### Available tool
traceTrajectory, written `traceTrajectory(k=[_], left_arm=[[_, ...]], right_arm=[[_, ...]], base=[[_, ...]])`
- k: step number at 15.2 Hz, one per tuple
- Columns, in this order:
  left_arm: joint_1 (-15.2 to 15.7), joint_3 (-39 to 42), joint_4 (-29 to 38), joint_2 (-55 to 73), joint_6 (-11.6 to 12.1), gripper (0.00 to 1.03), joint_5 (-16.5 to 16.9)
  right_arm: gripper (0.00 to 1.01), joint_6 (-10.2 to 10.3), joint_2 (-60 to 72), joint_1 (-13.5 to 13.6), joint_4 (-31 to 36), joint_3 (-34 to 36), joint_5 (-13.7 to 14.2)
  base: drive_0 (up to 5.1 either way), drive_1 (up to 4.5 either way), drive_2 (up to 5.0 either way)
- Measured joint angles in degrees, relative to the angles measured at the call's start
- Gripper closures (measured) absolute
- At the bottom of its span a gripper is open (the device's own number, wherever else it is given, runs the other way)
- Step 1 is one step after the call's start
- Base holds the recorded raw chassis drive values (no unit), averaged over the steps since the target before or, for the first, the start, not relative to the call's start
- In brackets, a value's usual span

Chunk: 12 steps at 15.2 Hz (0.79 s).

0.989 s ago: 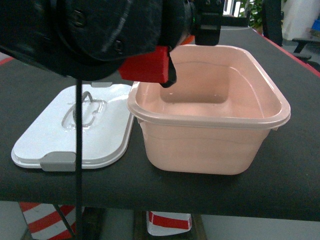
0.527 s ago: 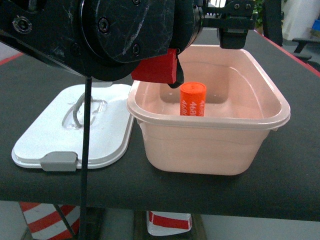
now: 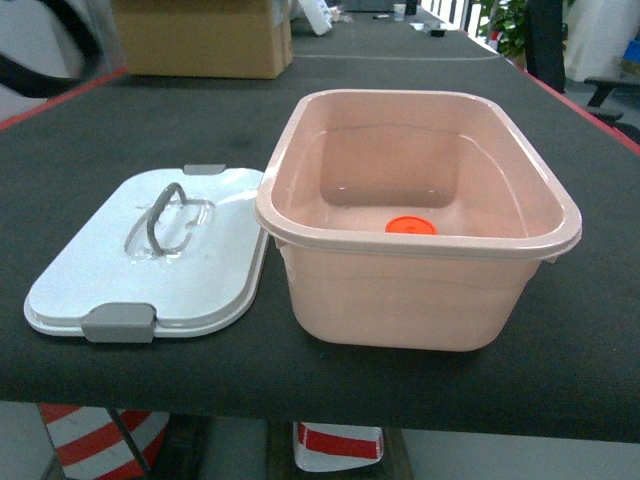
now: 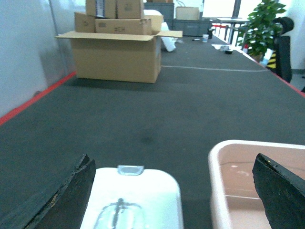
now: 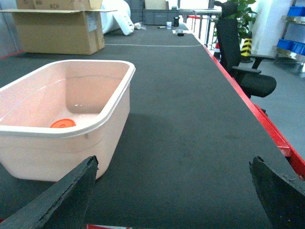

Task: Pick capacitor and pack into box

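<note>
Orange capacitor stands inside pink box, white lid beside it near counter front edge; left pincer and right pincer both spread wide, empty.

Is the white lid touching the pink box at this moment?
No. In the left wrist view the lid lies beside the box, with a gap of dark table between its right edge and the box.

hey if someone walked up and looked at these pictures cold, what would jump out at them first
Probably the pale pink box, open and sitting mid-table, with the orange capacitor on its floor near the front wall. Next, the white lid with its grey handle lying flat on the black table just left of the box.
</note>
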<state>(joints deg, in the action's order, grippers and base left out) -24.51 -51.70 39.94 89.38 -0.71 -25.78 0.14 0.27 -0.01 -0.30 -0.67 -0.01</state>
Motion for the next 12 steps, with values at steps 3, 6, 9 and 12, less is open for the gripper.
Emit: traceTrajectory(k=[3,6,9,12], left_arm=[[10.4,7.9,-0.7,-6.2,0.7,0.05,2.2],[14.6,9.4,3.2,1.6,-0.3,0.05,4.6],[15.6,6.7,8.3,13.9,-0.8,0.05,8.0],[16.9,0.2,10.8,24.9,-0.8,0.05,10.1]], right_arm=[[0.03,0.0,0.0,0.0,0.0,0.0,0.0],[0.03,0.0,0.0,0.0,0.0,0.0,0.0],[0.03,0.0,0.0,0.0,0.0,0.0,0.0],[0.03,0.0,0.0,0.0,0.0,0.0,0.0]], base=[[0.0,0.00,0.0],[0.0,0.00,0.0],[0.0,0.00,0.0],[0.0,0.00,0.0]])
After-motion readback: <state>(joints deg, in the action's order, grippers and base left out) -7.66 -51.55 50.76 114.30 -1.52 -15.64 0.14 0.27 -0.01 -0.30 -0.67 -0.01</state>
